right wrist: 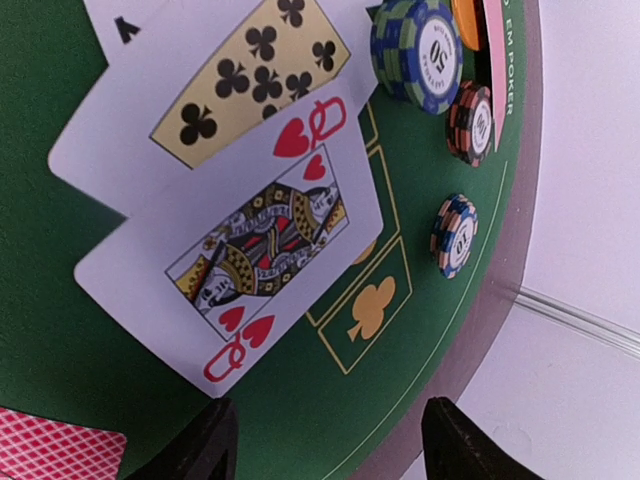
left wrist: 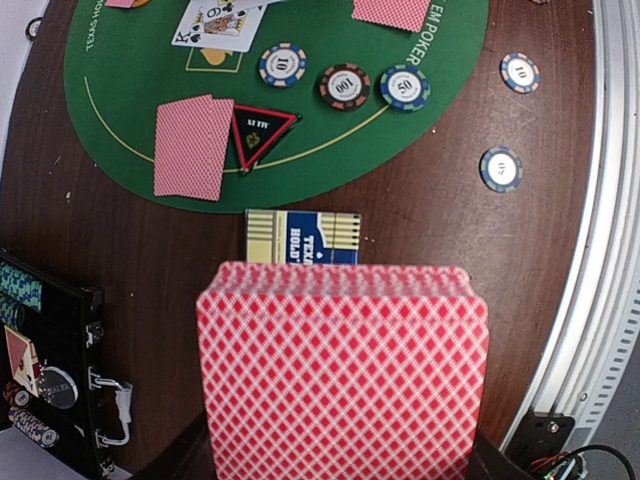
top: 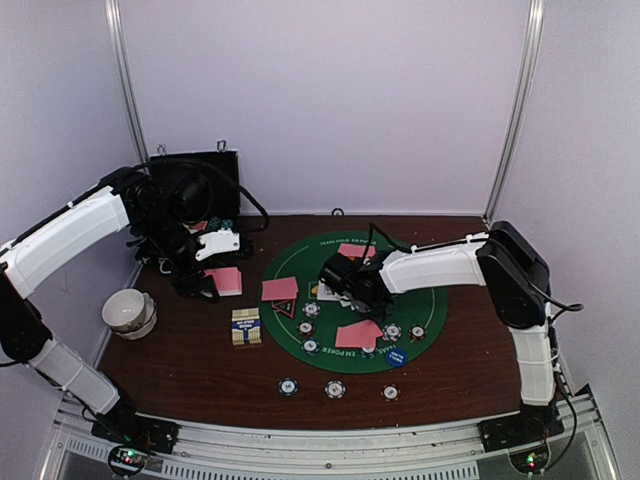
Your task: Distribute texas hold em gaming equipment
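A thick deck of red-backed cards (left wrist: 342,370) is held tight by the left gripper (top: 207,284), over the brown table (top: 180,370) just left of the green mat (top: 432,305). The right gripper (right wrist: 325,440) is seen low over the mat, and its fingers are spread apart with nothing between them. Under it, a queen of hearts (right wrist: 265,240) is laid face up, partly over a clubs card (right wrist: 255,80). Three chips (right wrist: 420,50) are seen close by.

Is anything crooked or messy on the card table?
Yes, a little. The queen of hearts lies tilted on the green mat, overlapping a clubs card and partly covering the printed card boxes instead of sitting squarely inside one.
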